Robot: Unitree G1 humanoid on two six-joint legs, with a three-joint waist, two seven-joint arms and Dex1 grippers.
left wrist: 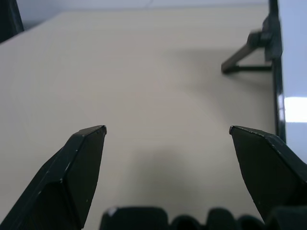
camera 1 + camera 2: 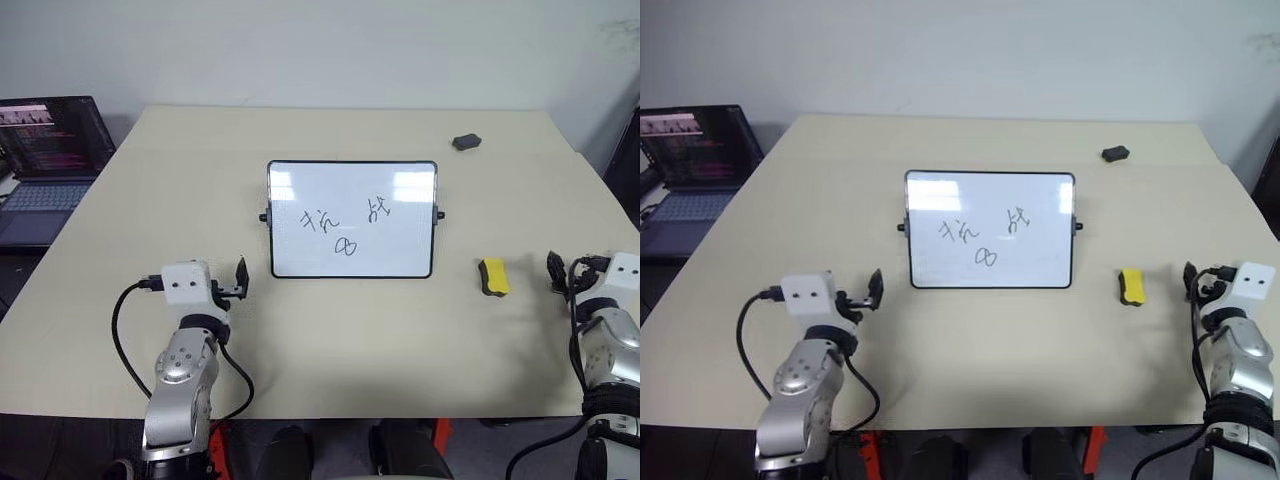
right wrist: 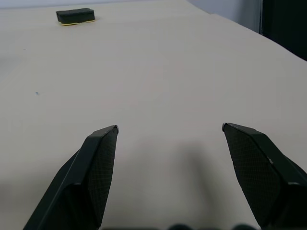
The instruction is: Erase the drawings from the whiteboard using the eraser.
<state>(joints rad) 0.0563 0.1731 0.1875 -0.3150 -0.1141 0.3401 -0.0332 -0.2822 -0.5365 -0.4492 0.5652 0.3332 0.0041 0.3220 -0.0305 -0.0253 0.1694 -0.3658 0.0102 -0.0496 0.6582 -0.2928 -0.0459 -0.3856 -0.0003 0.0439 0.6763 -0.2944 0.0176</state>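
Fingers spread wide on the right gripper (image 3: pixel 169 128), both black tips apart with bare tabletop between them, nothing pinched and nothing touched. It sits low at the table's right edge, just to the right of the eraser (image 2: pixel 493 276) but apart from it.

Over on the other side, the left gripper (image 1: pixel 167 128) is just as wide open, empty too, its tips hanging above the beige table (image 2: pixel 330 340) close to the whiteboard's lower left corner (the board's black frame and a prop leg show right beside one finger in the left wrist view).

Now the eraser: a small bright yellow block lying flat on the table, off the whiteboard's lower right corner, clear of the board.

And the whiteboard (image 2: pixel 352 220) itself, glossy white in a thin black frame with rounded corners and little knobs on the sides, stands mid-table facing the robot, light glaring off its upper part. The drawings (image 2: pixel 345 222) are all there, thin black marker: a squiggly character left of centre, another to its right, and a small looped figure-eight beneath them.

Far back right on the table, a small dark grey lump (image 2: pixel 466 142). Off the table's left side, a laptop (image 2: pixel 45 160) with its screen lit.
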